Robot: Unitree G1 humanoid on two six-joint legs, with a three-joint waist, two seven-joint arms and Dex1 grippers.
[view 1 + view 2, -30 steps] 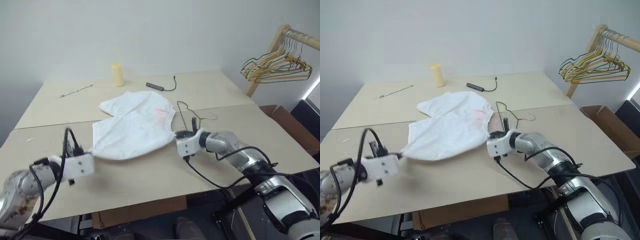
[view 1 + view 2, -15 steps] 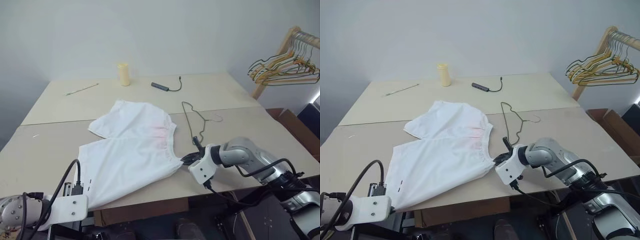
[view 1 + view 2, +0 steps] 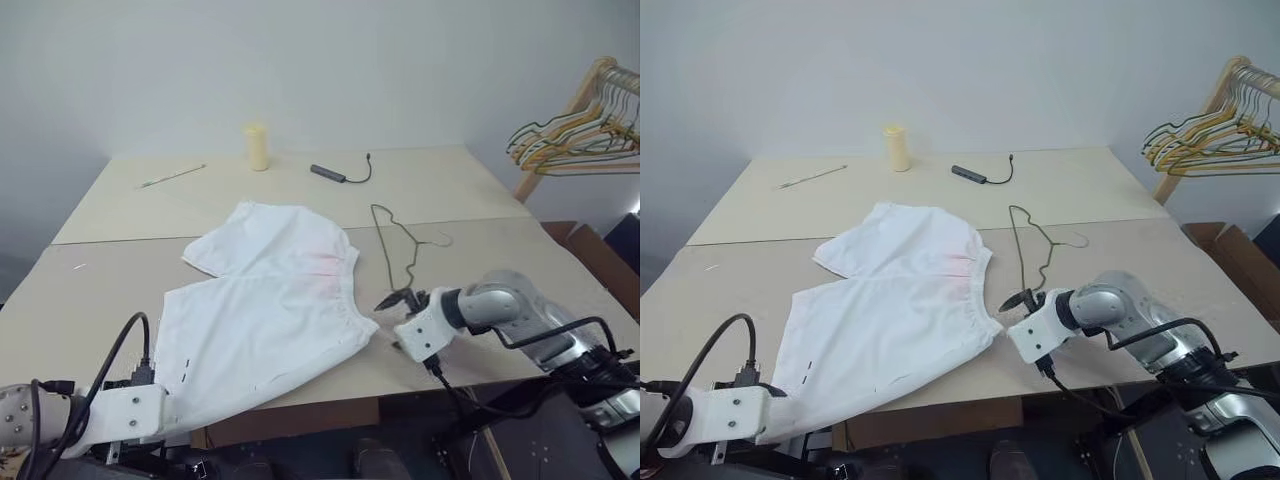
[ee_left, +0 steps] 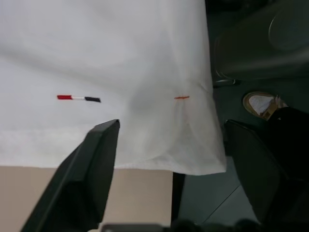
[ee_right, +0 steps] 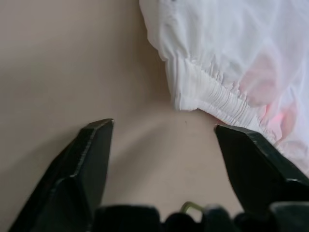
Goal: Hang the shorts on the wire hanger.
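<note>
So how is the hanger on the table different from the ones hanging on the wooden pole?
The wire hanger lies flat on the table beside the shorts; the other hangers hang bunched from a wooden rail. The wire hanger is alone; the others are many. It is dark all over, while some of the others look yellowish. All are thin, with a hook on top.

shorts (image 3: 268, 310): white, faint pink blotch near the waistband, small red-white-black mark and a short orange stitch near one hem
wire hanger (image 3: 392, 245): dark grey-green
table (image 3: 130, 230): pale beige
cup (image 3: 258, 147): pale yellow
hangers on rail (image 3: 575, 135): yellowish and dark
wall (image 3: 300, 70): off-white
</note>
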